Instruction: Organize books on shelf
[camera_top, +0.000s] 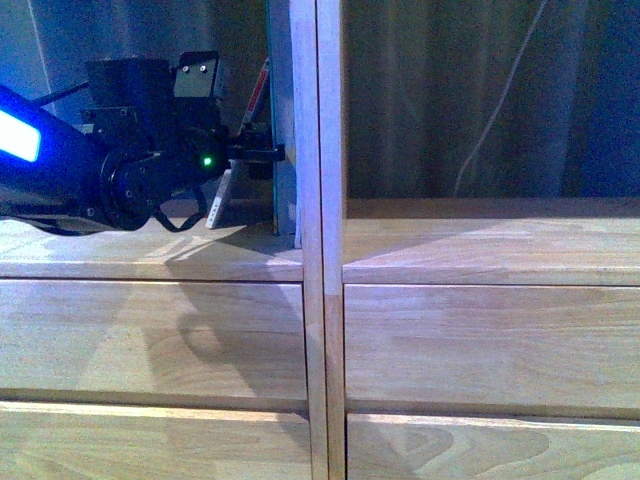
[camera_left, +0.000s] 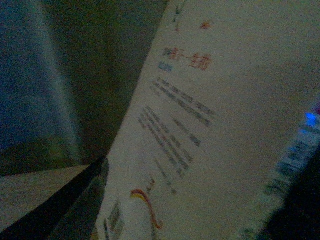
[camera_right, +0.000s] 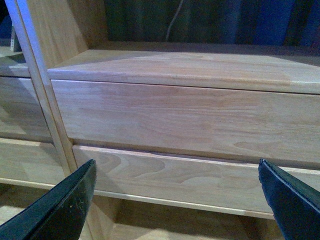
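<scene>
In the front view my left gripper (camera_top: 262, 152) reaches into the left bay of the light-wood shelf (camera_top: 318, 300). The thick teal book (camera_top: 282, 100) stands upright against the double central upright. The thin softcover (camera_top: 221, 198) leans beside it, tilted, its red-white spine showing above the gripper. In the left wrist view the softcover's white printed cover (camera_left: 215, 125) fills the frame between my open fingers (camera_left: 75, 200). My right gripper (camera_right: 177, 200) is open and holds nothing. It faces the drawer fronts (camera_right: 190, 120) of the right bay.
The right bay's board (camera_top: 490, 245) lies bare, with dark curtains and a white cable (camera_top: 495, 110) behind the open back. Below are plain drawer fronts (camera_top: 150, 335). An open compartment shows under the lowest drawer (camera_right: 165, 225).
</scene>
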